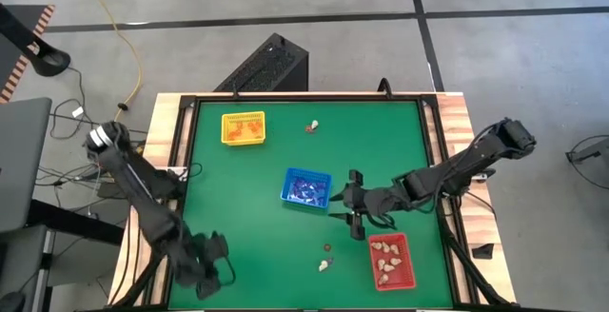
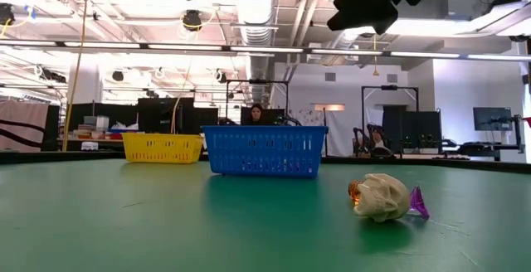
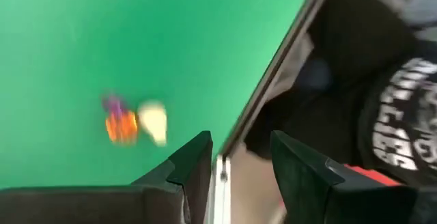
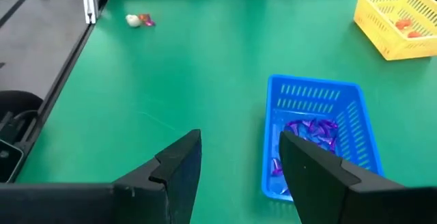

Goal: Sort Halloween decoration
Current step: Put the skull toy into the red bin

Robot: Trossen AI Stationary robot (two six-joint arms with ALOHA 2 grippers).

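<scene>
Left end effector: we saw it well above the counter's near left corner, holding nothing; in its wrist view the fingers stood a narrow gap apart, over the counter's edge rail.
Right end effector: we found it near the counter's middle, just beside the blue tray, its fingers about half open and empty.
Trays: the yellow tray sat toward the far left, the blue one at the centre, the red tray by the near right corner.
Sorted decorations: the high view gave us cream pieces in the red tray; it and the right wrist view both showed purple ones in the blue tray and orange ones in the yellow.
Loose decorations: we counted one small cluster near the far edge, and a dark piece and a cream piece toward the near edge, left of the red tray.
Low view: only here did we see a cream trinket close up, with orange and purple bits touching it, and a person in the room beyond.
Left wrist view: it showed us blurred cream, orange and purple shapes on the green.
</scene>
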